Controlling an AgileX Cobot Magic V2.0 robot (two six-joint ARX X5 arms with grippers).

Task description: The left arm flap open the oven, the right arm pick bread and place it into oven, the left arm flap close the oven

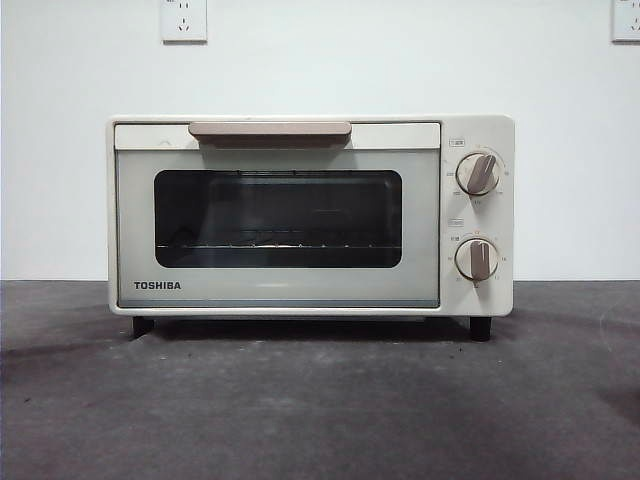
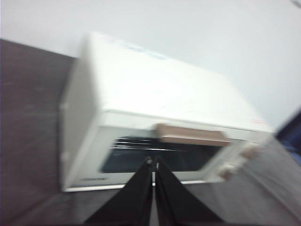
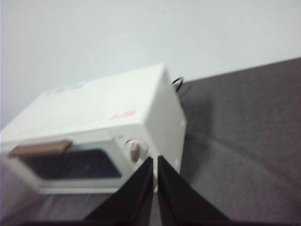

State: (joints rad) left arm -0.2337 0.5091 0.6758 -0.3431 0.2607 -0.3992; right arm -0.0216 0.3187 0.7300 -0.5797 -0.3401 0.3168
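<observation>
The left gripper [image 2: 153, 162] has its two jaws pressed together and holds nothing. Just ahead of its tips and a little above them lies the handle [image 2: 192, 134] of the oven [image 2: 141, 99] — a long beige bar that runs across the gripper's line of reach, along the top edge of the shut door. I judge this arm is the nearer one to the handle, so the first pull down belongs to it.

The right gripper [image 3: 155, 162] is also closed and empty; before it stands the oven's knob corner [image 3: 134, 149]. No bread is visible in any view.

On the door [image 1: 277, 228] the word TOSHIBA [image 1: 158, 286] reads clearly; the marks around the two knobs are too small to read.
</observation>
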